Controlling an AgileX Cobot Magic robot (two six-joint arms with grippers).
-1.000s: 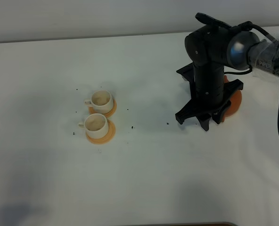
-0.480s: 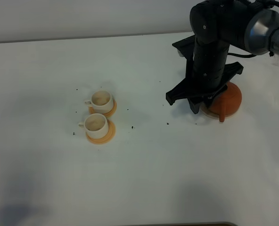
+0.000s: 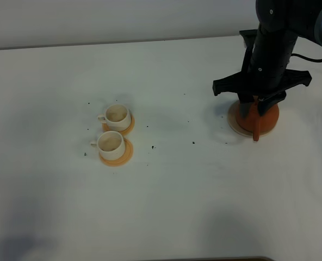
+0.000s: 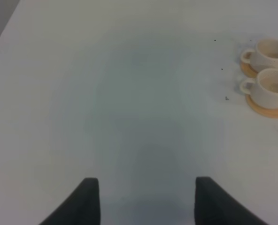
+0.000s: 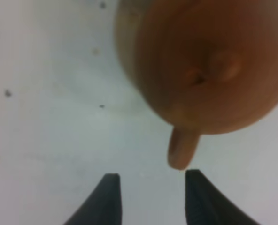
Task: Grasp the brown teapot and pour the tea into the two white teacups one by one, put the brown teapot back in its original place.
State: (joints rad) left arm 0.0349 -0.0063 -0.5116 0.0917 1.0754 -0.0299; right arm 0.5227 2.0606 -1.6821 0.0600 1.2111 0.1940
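The left hand point(image 4: 147, 180) is released above the counter point(image 4: 129, 93). The two white teacups point(image 3: 111, 142) stand side by side on orange coasters point(image 3: 123, 157). Right of them, the brown teapot point(image 3: 265, 117) sits on its pale coaster point(image 3: 234, 122), and the right hand point(image 5: 152, 174) is released just above it.

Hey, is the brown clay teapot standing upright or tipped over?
Upright. The squat orange-brown clay teapot sits flat on the pale beige round coaster, its lid facing straight up.
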